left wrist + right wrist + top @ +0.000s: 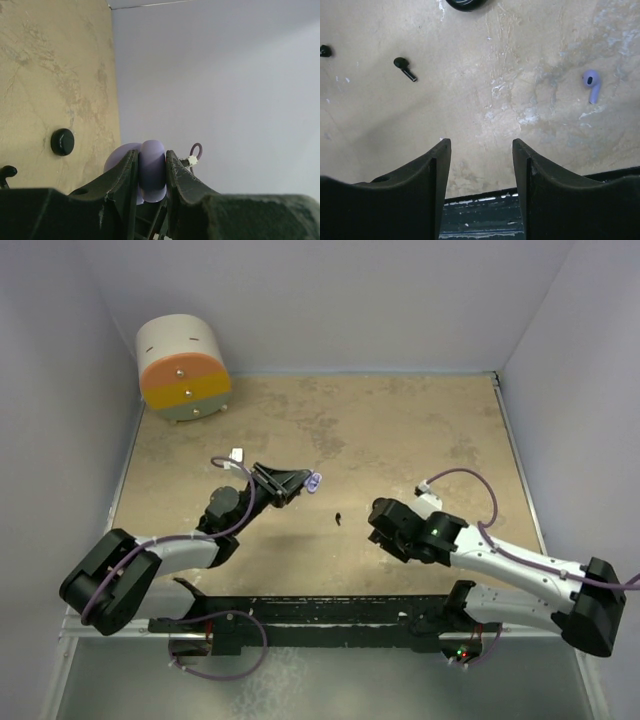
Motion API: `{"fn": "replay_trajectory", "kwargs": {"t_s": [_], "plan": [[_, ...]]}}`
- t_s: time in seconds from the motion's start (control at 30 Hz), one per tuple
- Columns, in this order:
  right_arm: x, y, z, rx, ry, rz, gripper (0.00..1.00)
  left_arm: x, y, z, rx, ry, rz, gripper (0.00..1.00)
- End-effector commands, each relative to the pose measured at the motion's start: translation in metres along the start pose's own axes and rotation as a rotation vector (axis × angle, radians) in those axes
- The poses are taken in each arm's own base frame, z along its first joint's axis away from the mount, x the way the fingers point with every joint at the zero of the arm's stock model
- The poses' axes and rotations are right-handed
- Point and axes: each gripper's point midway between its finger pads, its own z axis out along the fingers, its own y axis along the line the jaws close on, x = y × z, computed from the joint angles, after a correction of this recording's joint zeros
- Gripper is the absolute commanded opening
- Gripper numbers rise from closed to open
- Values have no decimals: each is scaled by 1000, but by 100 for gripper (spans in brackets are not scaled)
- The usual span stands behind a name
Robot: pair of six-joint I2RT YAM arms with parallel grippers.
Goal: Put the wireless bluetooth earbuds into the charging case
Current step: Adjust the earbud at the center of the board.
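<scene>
The left gripper (152, 153) is pinching a rounded lavender case (152, 172) between its two fingers, one finger on each side. In the top view the case (316, 481) is held at the fingertips over the middle of the table (400, 430), left of centre. Whether its lid is open cannot be told. No earbud shows inside it.

From the left wrist, a black disc (62, 141) lies flat on the table beside the held case and apart from it. A small dark piece sits at that view's left edge, too cut off to name.

The right gripper (481, 145) hangs above the table with its fingers partly open and nothing between them. Ahead of it and to its left lies a black earbud (405, 68), bud end up-left and stem pointing down-right. A second black earbud (325, 50) sits at the far left edge, partly out of frame. A lavender earbud (591, 84) lies well to the right, its stem pointing down. All three rest on the bare table, well apart from each other. A dark round shape (467, 4) is cut by the top edge.

A white chest with orange, yellow and green drawers stands in the far left corner.
</scene>
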Motion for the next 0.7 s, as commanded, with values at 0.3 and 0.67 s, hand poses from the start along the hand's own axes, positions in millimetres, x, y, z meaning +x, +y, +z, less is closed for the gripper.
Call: {"fn": "replay_trajectory", "kwargs": {"t_s": [0.3, 0.67], "plan": [[-37, -15, -23, -37, -68, 125, 57, 22, -7, -6, 58, 103, 35, 0], [-81, -21, 16, 89, -120, 116, 65, 31, -12, -3, 73, 158, 29, 0]]}}
